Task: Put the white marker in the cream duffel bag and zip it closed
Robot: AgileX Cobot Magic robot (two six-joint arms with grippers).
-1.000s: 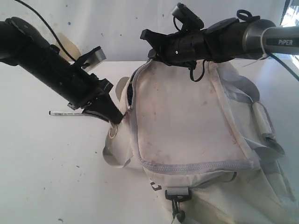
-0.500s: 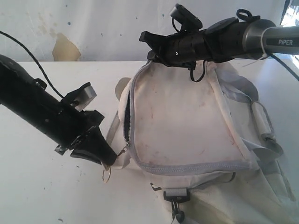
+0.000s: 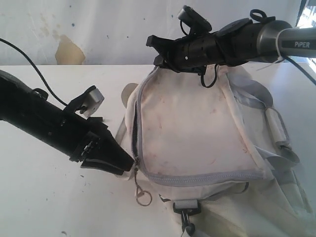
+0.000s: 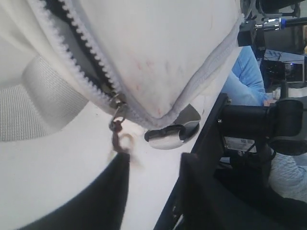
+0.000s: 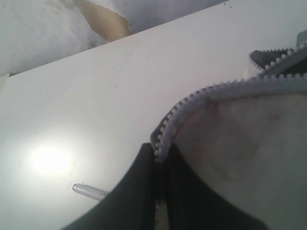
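Right wrist view: white marker (image 5: pixel 90 191) is lying on table (image 5: pixel 72 96) beyond right gripper (image 5: pixel 160 151) clamping zipper (image 5: pixel 192 103) of cream duffel bag (image 5: pixel 240 143); left gripper (image 3: pixel 127 165), jaws apart, likely nearer.

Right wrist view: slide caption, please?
Right fingers pinch the cream duffel bag at its zipper; the white marker lies on the table.

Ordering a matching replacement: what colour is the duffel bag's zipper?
Light grey zipper, best seen in the left wrist view.
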